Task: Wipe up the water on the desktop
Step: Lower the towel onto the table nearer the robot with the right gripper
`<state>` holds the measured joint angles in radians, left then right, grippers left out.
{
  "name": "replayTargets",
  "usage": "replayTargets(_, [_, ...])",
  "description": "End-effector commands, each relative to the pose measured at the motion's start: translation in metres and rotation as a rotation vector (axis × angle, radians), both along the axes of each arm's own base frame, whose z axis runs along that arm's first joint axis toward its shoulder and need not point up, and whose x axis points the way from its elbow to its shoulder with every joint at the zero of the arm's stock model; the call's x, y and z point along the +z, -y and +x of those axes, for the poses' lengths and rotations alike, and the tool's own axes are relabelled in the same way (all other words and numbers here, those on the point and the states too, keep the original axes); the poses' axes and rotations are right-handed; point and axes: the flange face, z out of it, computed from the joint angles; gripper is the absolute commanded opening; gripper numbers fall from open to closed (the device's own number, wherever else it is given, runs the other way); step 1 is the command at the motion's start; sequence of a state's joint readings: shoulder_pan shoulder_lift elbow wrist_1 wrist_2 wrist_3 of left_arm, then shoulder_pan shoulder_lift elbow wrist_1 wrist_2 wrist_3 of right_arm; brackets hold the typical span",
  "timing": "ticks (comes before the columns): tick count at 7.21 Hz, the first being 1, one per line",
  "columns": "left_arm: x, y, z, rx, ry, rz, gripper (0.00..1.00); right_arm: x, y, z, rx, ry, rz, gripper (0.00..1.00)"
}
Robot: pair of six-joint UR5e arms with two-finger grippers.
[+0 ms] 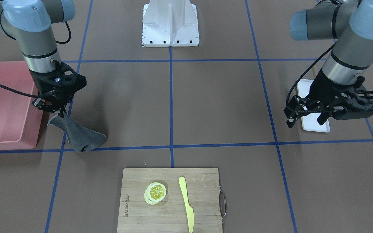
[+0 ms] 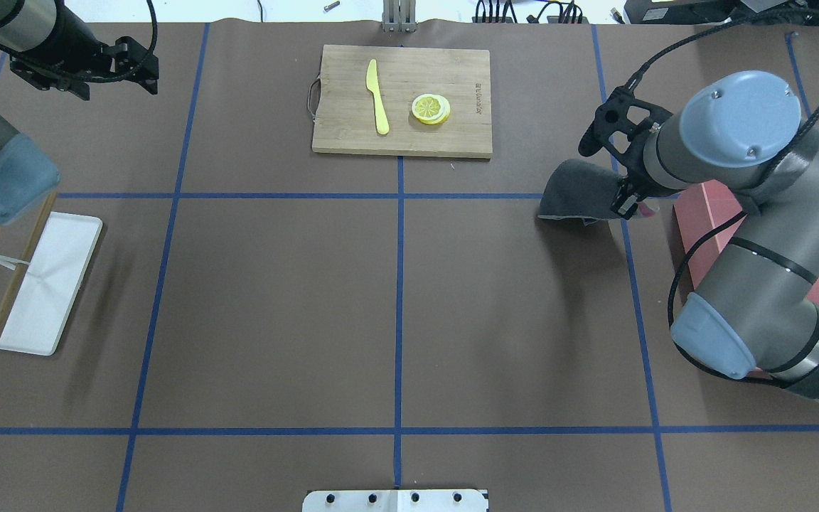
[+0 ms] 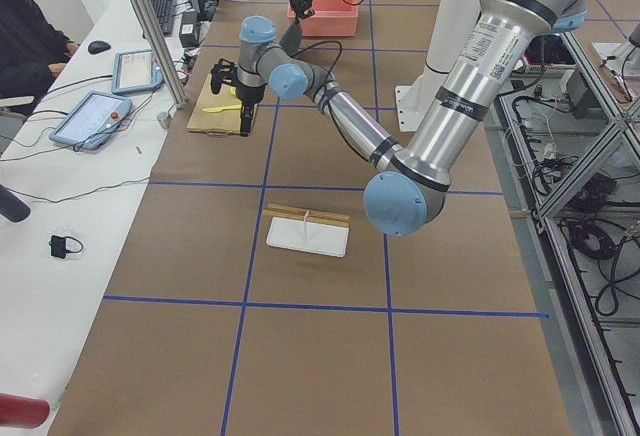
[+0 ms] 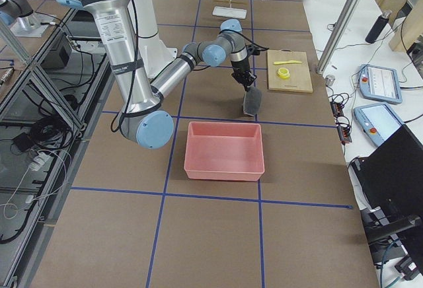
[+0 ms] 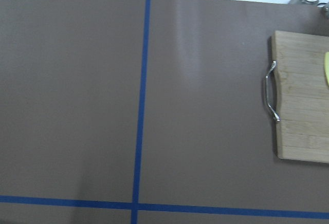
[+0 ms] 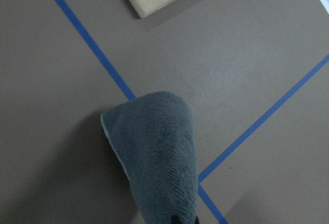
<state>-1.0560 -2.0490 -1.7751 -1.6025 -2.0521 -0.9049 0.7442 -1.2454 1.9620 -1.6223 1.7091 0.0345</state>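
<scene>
The brown desktop [image 2: 274, 306], crossed by blue tape lines, fills the table under both arms. The right gripper [image 1: 58, 111] is clamped on the top corner of a grey cloth [image 1: 79, 137]. The cloth hangs down at a slant, and its bunched lower end seems to touch the desktop at a tape crossing, though the contact is hard to judge. Just beside the cloth, on the robot's right, stands a pink bin [image 1: 8, 142]; the right side view shows its pink floor across the whole inside. The left gripper [image 1: 305, 120] hovers with its fingers apart and nothing between them, above bare desktop beyond the end of a white tray [image 2: 54, 284]. The tray's flat white surface shows, and two wooden sticks [image 2: 22, 263] lie along its outer edge, one on the rim and one just outside it. A bamboo board [image 1: 134, 194] with a metal handle lies at the far edge of the desktop from the robot. It carries a stack of lemon slices [image 1: 155, 192] and, apart from them, a yellow knife [image 1: 186, 204] lying flat.
</scene>
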Motion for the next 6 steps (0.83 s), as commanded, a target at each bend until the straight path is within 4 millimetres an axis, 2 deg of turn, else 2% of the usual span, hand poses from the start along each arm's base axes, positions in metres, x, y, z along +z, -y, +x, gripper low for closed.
replayTargets(1, [0.016,0.006,0.001,-0.004,0.020,-0.028,0.98,0.008,-0.040,-0.052,-0.085,-0.070,0.009,0.00])
replayTargets(2, [0.023,0.009,0.002,-0.003,0.031,-0.037,0.98,0.005,-0.052,-0.065,-0.108,-0.078,-0.001,0.00])
replayTargets(4, [0.026,0.012,0.002,0.002,0.040,-0.033,0.98,-0.003,-0.097,-0.110,-0.157,-0.041,-0.047,0.00])
replayTargets(5, [0.031,0.017,-0.004,-0.008,0.046,-0.041,0.98,-0.016,-0.118,-0.125,-0.179,0.003,-0.079,0.00])
replayTargets(6, [0.034,0.020,-0.008,-0.015,0.050,-0.046,0.98,-0.027,-0.152,-0.143,-0.182,0.042,-0.115,0.00])
